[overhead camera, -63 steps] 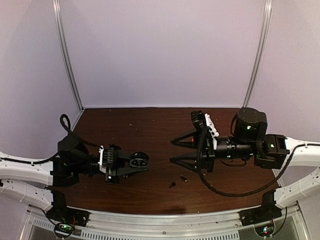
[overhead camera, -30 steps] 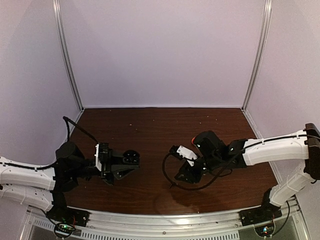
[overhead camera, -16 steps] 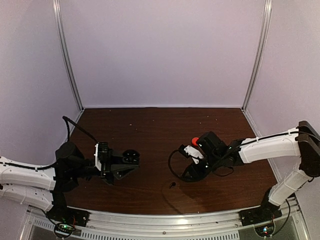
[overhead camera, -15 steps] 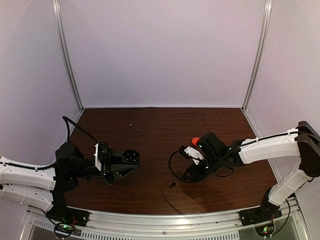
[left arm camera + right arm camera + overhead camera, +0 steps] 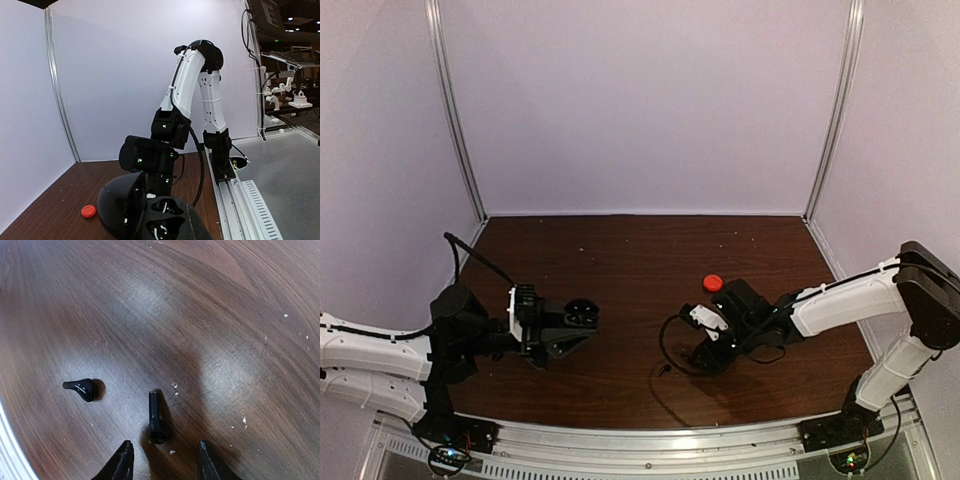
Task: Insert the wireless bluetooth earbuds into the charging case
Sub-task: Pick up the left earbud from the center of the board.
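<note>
The black charging case (image 5: 582, 316) is held off the table with my left gripper (image 5: 563, 331) shut on it. In the left wrist view its lid (image 5: 119, 204) stands open beside the base (image 5: 167, 223), whose two wells are empty. Two black wireless bluetooth earbuds lie on the wood. One earbud (image 5: 156, 419) lies just ahead of my right gripper (image 5: 165, 445), in line with the gap between its open fingers (image 5: 121, 465), untouched. The other earbud (image 5: 82, 388) lies to its left. From above, my right gripper (image 5: 704, 361) points down at the table with one earbud (image 5: 663, 369) beside it.
A small red round object (image 5: 713, 283) lies on the brown table (image 5: 630, 260) just behind the right arm, also in the left wrist view (image 5: 88, 211). White walls close the back and sides. The metal rail (image 5: 650, 440) runs along the near edge.
My right arm has drawn back toward the near edge and sunk lower over the earbuds, uncovering the red object. The left arm and the case have stayed put.
</note>
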